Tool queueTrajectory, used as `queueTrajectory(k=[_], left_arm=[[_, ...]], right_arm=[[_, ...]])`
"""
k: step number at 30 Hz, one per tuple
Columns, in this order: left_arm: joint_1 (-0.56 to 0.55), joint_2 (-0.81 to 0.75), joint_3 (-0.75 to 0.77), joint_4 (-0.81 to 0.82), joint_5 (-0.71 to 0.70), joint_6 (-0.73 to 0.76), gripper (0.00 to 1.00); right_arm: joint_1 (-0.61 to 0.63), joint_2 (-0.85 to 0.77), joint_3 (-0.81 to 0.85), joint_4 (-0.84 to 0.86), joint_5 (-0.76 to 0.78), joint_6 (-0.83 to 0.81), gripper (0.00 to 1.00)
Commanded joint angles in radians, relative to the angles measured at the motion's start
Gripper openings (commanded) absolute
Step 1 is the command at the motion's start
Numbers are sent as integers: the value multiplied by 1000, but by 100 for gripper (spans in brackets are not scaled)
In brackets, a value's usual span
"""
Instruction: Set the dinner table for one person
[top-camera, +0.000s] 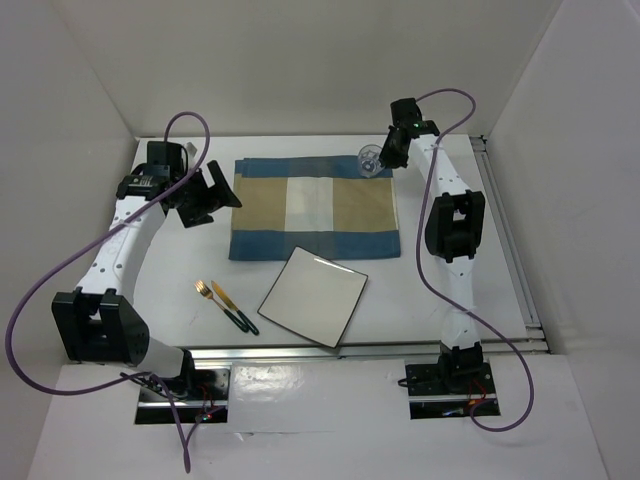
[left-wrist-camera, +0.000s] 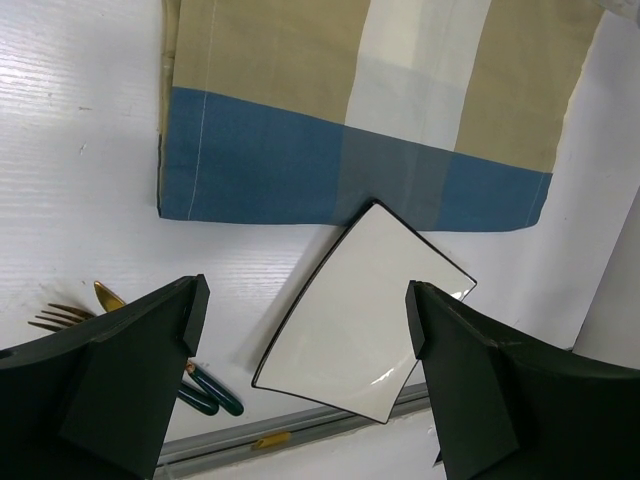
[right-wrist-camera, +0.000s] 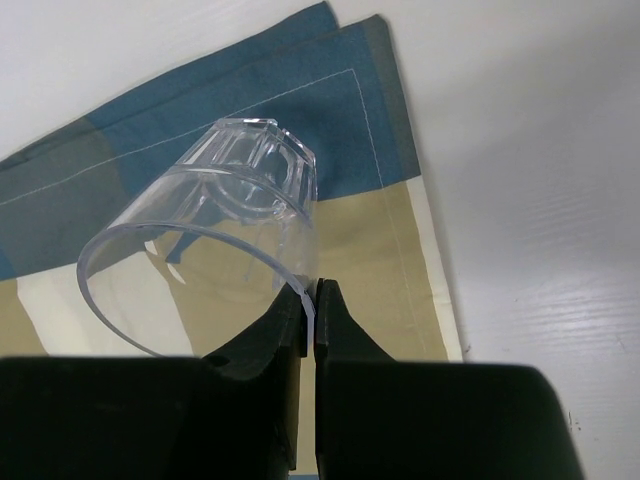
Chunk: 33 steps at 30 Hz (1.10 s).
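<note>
The white dinner table (top-camera: 480, 260) carries a blue-and-tan striped placemat (top-camera: 315, 208). A square white plate with a dark rim (top-camera: 313, 296) lies tilted on the table in front of the placemat; it also shows in the left wrist view (left-wrist-camera: 365, 315). A gold fork (top-camera: 222, 303) and a gold knife (top-camera: 237, 306) with dark green handles lie left of the plate. My left gripper (top-camera: 212, 198) is open and empty, raised above the placemat's left edge. My right gripper (right-wrist-camera: 309, 292) is shut on the rim of a clear glass (right-wrist-camera: 215, 235), held above the placemat's far right corner (top-camera: 371, 159).
White walls stand close behind and on both sides. A metal rail (top-camera: 340, 350) runs along the table's near edge, and another runs along the right side (top-camera: 510, 240). Purple cables loop from both arms.
</note>
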Motion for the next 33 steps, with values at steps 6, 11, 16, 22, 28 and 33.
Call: queueTrajectory(k=[6, 11, 16, 22, 28, 33], left_arm=[[-4, -12, 16, -12, -15, 21, 100], [-4, -23, 16, -50, -46, 30, 100], [-4, -68, 16, -59, -57, 30, 100], [-4, -68, -5, -59, -46, 30, 100], [-39, -88, -67, -50, -66, 62, 100], [-144, -106, -154, -50, -72, 85, 91]], right_arm=[[-14, 31, 50, 2, 4, 22, 0], [-14, 58, 71, 20, -30, 31, 4], [-14, 34, 71, 54, -73, 40, 83], [-14, -57, 91, 76, -73, 40, 100], [-14, -276, -28, 66, -63, 22, 100], [47, -596, -394, 170, -123, -27, 100]])
